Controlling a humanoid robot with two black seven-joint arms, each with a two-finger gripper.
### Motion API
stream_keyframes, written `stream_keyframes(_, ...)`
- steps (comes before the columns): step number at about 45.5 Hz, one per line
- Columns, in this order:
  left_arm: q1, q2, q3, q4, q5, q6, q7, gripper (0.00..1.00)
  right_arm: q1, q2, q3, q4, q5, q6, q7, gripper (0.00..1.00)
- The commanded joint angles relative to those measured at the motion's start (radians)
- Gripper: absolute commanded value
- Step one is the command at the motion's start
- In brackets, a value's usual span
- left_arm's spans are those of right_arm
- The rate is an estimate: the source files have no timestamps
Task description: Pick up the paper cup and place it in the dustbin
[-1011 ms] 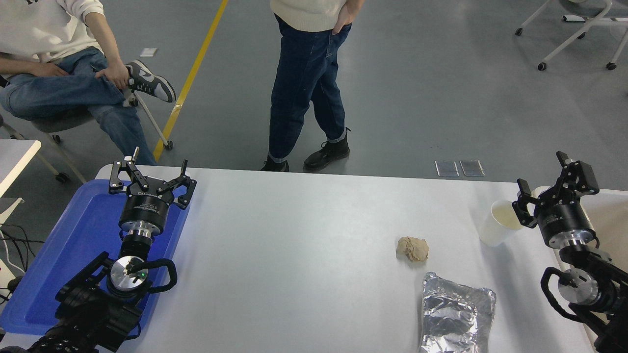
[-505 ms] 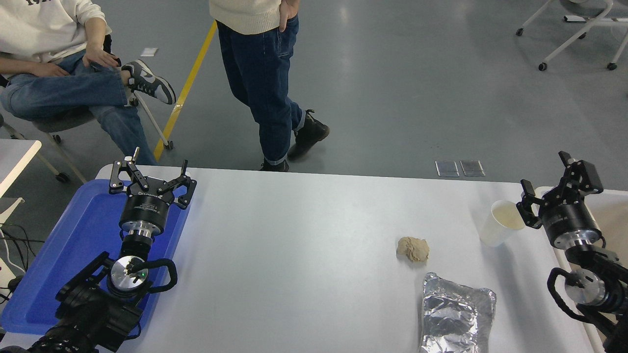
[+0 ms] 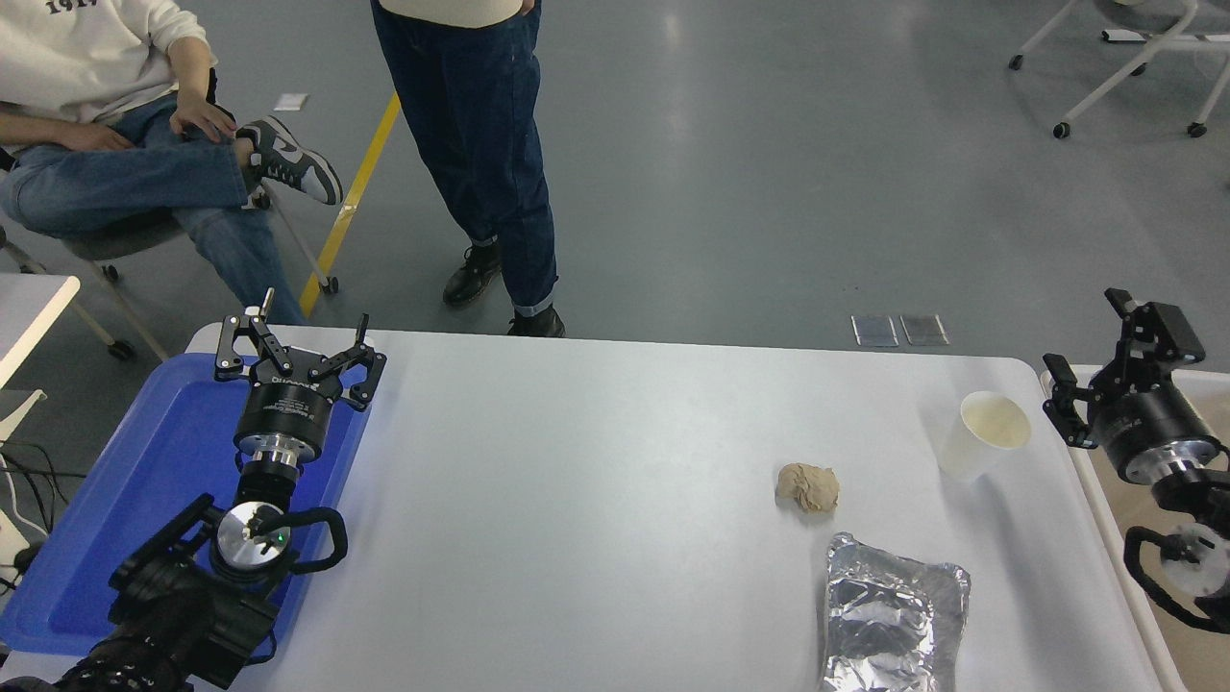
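Near the desk's right edge the paper cup stands upright and free, its cream inside showing. Just to its right, apart from it, the right pincer hangs over the dustbin with its fingers spread and nothing between them. The dustbin's cream rim runs along the desk's right side. A crumpled tan paper ball lies left of the cup, and a silver foil tray sits nearer the camera. At the lower left the left pincer is parked, fingers apart, above a blue tray. Two people are beyond the far side.
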Motion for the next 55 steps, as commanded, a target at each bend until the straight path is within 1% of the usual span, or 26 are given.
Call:
stream_keyframes(1, 0.000, 0.000, 0.000, 0.000, 0.000, 0.000, -0.001, 1.00, 0.113, -0.106, -0.203, 0.162, 0.021, -0.115, -0.034, 1.00)
stream_keyframes(4, 0.000, 0.000, 0.000, 0.000, 0.000, 0.000, 0.000, 1.00, 0.160, -0.140, -0.260, 0.194, 0.022, -0.120, -0.038, 1.00)
stream_keyframes(8, 0.000, 0.000, 0.000, 0.000, 0.000, 0.000, -0.001, 1.00, 0.258, -0.174, -0.372, 0.222, 0.024, -0.122, -0.058, 1.00)
stream_keyframes(12, 0.000, 0.000, 0.000, 0.001, 0.000, 0.000, 0.000, 1.00, 0.386, -0.201, -0.525, 0.246, 0.051, -0.123, -0.077, 1.00)
stream_keyframes(13, 0.000, 0.001, 0.000, 0.000, 0.000, 0.000, 0.000, 1.00, 0.441, -0.209, -0.598, 0.257, 0.068, -0.123, -0.083, 1.00)
stream_keyframes(19, 0.000, 0.000, 0.000, 0.000, 0.000, 0.000, 0.000, 1.00, 0.682, -0.210, -0.887, 0.298, 0.143, -0.120, -0.091, 1.00)
stream_keyframes(23, 0.000, 0.001, 0.001, 0.000, 0.000, 0.000, 0.000, 1.00, 0.844, -0.197, -1.086, 0.354, 0.166, -0.112, -0.092, 1.00)
stream_keyframes(27, 0.000, 0.000, 0.000, 0.000, 0.000, 0.000, 0.000, 1.00, 1.005, -0.155, -1.280, 0.398, 0.168, -0.109, -0.091, 1.00)
stream_keyframes(32, 0.000, 0.000, 0.000, 0.000, 0.000, 0.000, 0.000, 1.00, 1.165, -0.047, -1.519, 0.400, 0.153, -0.077, -0.091, 1.00)
stream_keyframes(37, -0.001, 0.000, 0.001, 0.000, 0.000, 0.000, 0.002, 1.00, 1.329, 0.035, -1.743, 0.398, 0.149, 0.033, -0.091, 1.00)
stream_keyframes(42, -0.001, 0.000, 0.000, 0.000, 0.000, 0.000, 0.002, 1.00, 1.449, 0.072, -1.863, 0.397, 0.125, 0.199, -0.089, 1.00)
stream_keyframes(44, -0.001, 0.000, 0.001, 0.000, 0.000, -0.001, 0.002, 1.00, 1.493, 0.093, -1.892, 0.397, 0.094, 0.248, -0.091, 1.00)
stream_keyframes(49, -0.001, 0.000, 0.001, 0.000, 0.000, -0.001, 0.002, 1.00, 1.604, 0.133, -1.955, 0.398, -0.028, 0.340, -0.091, 1.00)
stream_keyframes(55, 0.000, 0.000, 0.001, 0.000, 0.000, -0.001, 0.000, 1.00, 1.655, 0.250, -2.029, 0.400, -0.140, 0.473, -0.091, 1.00)
